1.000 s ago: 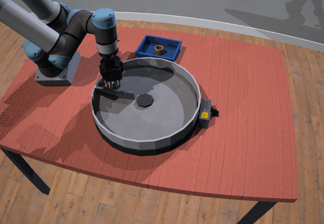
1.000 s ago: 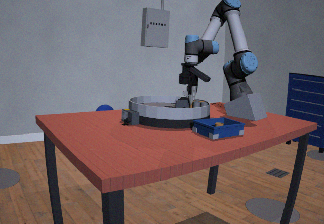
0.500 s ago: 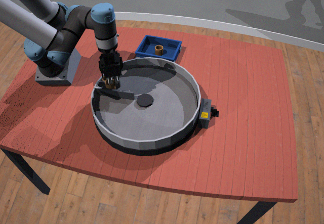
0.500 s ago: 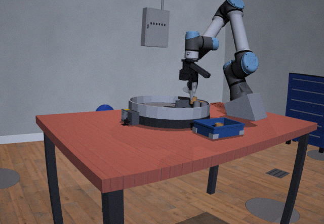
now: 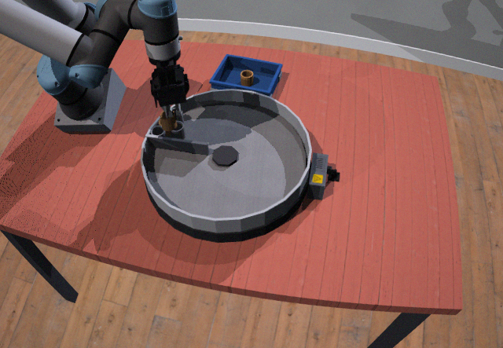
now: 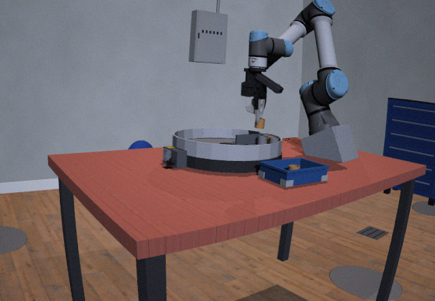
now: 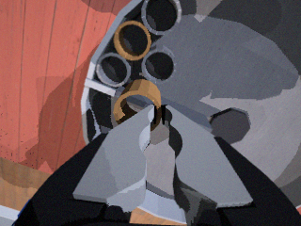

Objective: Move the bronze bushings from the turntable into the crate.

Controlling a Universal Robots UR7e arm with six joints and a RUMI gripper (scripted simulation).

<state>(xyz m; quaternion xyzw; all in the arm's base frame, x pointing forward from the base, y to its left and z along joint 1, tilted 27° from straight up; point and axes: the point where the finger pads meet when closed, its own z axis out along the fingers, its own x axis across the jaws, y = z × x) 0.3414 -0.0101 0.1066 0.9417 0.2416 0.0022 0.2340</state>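
Note:
My gripper (image 5: 170, 113) (image 6: 259, 116) (image 7: 159, 106) is shut on the wall of a bronze bushing (image 5: 167, 123) (image 6: 259, 124) (image 7: 135, 90) and holds it clear above the left rim of the grey turntable (image 5: 227, 216) (image 6: 217, 149). Right below, another bronze bushing (image 7: 117, 41) (image 6: 271, 138) stands against the rim among three steel bushings (image 7: 100, 71) (image 7: 147, 71) (image 7: 178, 18) (image 6: 262, 138). One more bronze bushing (image 5: 246, 77) (image 6: 293, 167) stands in the blue crate (image 5: 269, 85) (image 6: 298, 179) just behind the turntable.
A grey guide bar (image 5: 182, 145) runs from the rim toward the dark hub (image 5: 224, 155). A control box (image 5: 317, 175) (image 6: 173, 156) sits on the turntable's right side. The arm's base (image 5: 87, 108) stands at the table's left. A blue cabinet (image 6: 410, 143) stands beyond the table.

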